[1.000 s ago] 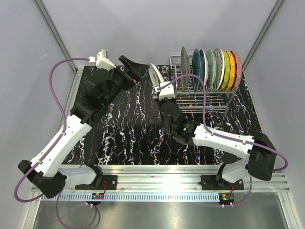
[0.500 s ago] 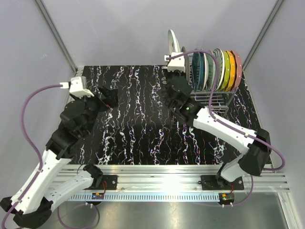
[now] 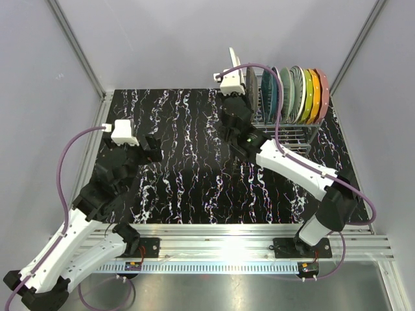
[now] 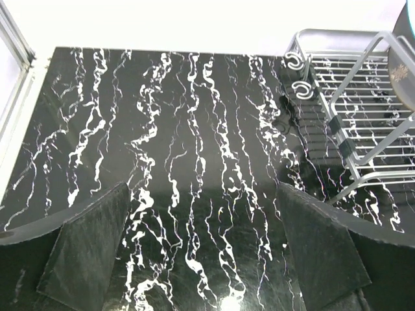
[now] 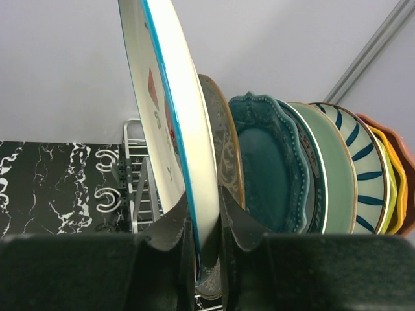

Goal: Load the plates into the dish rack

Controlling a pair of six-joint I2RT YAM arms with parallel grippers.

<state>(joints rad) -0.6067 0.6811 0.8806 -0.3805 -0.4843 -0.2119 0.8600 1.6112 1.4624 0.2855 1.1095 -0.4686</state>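
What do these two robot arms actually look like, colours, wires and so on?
Both the left arm and the right arm are built of smooth white shells joined by bulky black joints. A purple cable loops loosely along each one, plugging into a small white box near the wrist. The right arm shows a tiny green light. The fingers are flat, black and grainy.

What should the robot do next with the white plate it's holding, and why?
Probably lower it straight down. The right gripper pinches the white plate upright by its rim, above the left end of the dish rack, right beside the dark brown plate, and the slots there look free.
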